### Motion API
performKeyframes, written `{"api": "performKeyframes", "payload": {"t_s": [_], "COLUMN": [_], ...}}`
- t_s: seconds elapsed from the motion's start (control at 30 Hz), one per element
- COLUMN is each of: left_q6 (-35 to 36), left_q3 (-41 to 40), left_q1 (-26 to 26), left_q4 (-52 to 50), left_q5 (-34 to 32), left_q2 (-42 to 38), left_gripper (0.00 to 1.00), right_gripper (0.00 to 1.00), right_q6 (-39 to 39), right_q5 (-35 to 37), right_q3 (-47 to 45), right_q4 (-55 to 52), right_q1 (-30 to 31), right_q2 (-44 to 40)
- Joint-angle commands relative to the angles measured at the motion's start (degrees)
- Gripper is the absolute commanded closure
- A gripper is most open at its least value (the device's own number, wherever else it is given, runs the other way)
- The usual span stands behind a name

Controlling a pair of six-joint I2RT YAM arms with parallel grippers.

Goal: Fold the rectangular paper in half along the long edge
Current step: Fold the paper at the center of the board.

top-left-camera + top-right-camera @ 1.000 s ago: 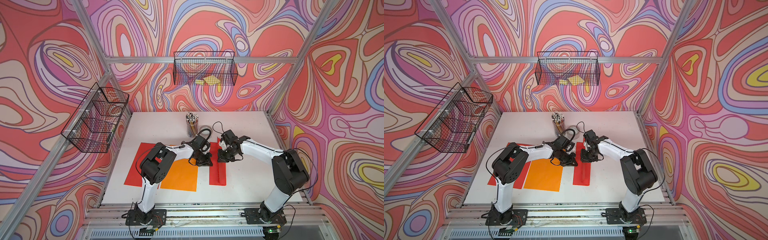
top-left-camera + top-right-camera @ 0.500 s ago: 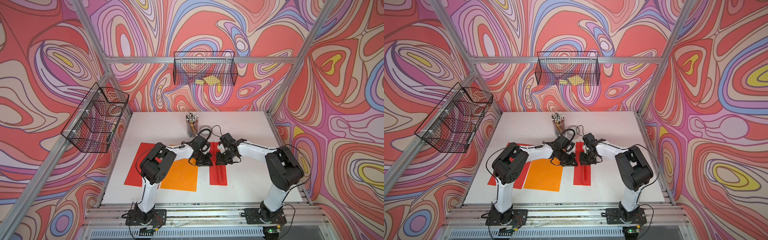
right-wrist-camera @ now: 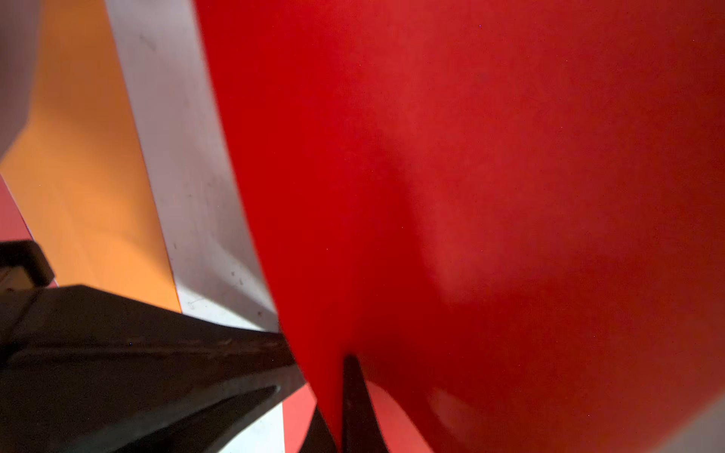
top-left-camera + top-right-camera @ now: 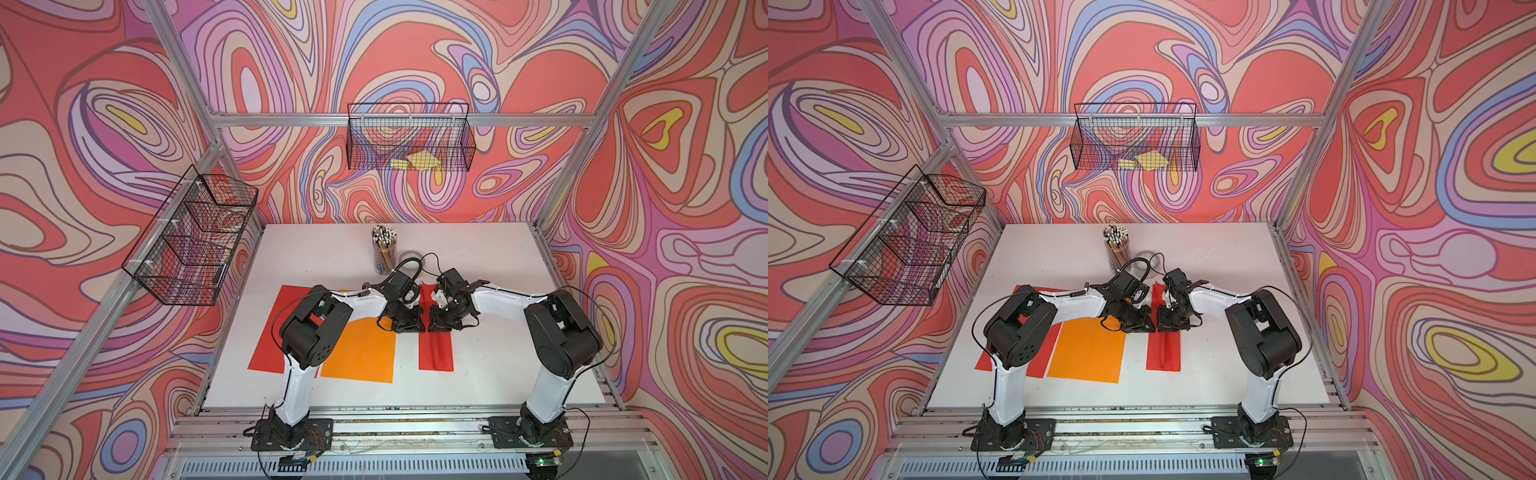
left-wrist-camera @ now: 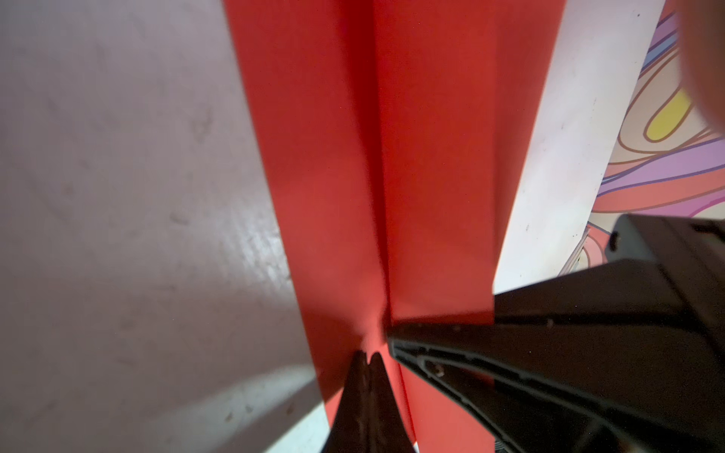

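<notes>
The rectangular paper is a narrow red strip [image 4: 435, 351] [image 4: 1164, 353] lying lengthwise on the white table, with a raised ridge running down its middle. Both grippers meet at its middle part. My left gripper [image 4: 417, 328] [image 5: 367, 355] is shut, its tips pressed on the paper at the foot of the ridge [image 5: 382, 196]. My right gripper [image 4: 436, 327] [image 3: 343, 362] is shut on the upstanding fold of the red paper [image 3: 470, 176], which fills most of the right wrist view. The far end of the strip is partly hidden by the arms.
An orange sheet [image 4: 359, 351] lies left of the strip, overlapping a larger red sheet [image 4: 272, 328]. A cup of pencils [image 4: 384, 249] and a tape roll [image 4: 410, 257] stand behind the grippers. Wire baskets hang on the back wall [image 4: 409, 139] and left wall [image 4: 191, 237].
My right gripper has moved down and slightly left, closing in on the left gripper. The paper's middle ridge now stands up less. The left arm has stayed put.
</notes>
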Motion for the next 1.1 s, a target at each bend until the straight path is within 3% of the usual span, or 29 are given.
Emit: {"api": "performKeyframes", "payload": {"t_s": [0.0, 0.2, 0.4, 0.47, 0.63, 0.8, 1.07], "left_q6": [-0.29, -0.33, -0.33, -0.33, -0.15, -1.76, -2.24], "left_q3": [-1.70, -2.04, -1.96, -1.96, -2.44, -5.26, -6.77], "left_q1": [-0.37, -0.38, -0.41, -0.38, -0.37, 0.39, 1.29], "left_q4": [-2.58, -2.71, -3.01, -3.03, -2.89, 1.68, 2.77], "left_q5": [-3.29, -3.39, -3.42, -3.43, -3.79, -2.85, -2.27], "left_q2": [1.87, 1.53, 1.54, 1.52, 0.46, -2.32, -2.13], "left_gripper": [1.00, 1.00, 1.00, 1.00, 1.00, 1.00, 1.00], "right_gripper": [1.00, 1.00, 0.70, 0.65, 0.63, 0.53, 0.50], "right_q6": [0.95, 1.96, 2.64, 2.79, 3.13, 3.67, 4.44], "right_q5": [-0.77, -0.92, -1.71, -1.91, -2.93, -3.74, -6.47], "right_q3": [-0.91, -1.72, -3.34, -3.90, -4.82, -6.10, -7.52], "right_q4": [1.55, 2.85, 4.66, 5.20, 6.45, 8.17, 11.87], "right_q1": [0.37, 0.38, 0.37, 0.34, 0.34, 0.38, 0.35], "right_q2": [0.10, 0.56, 0.41, 0.05, -0.14, -0.23, -0.50]}}
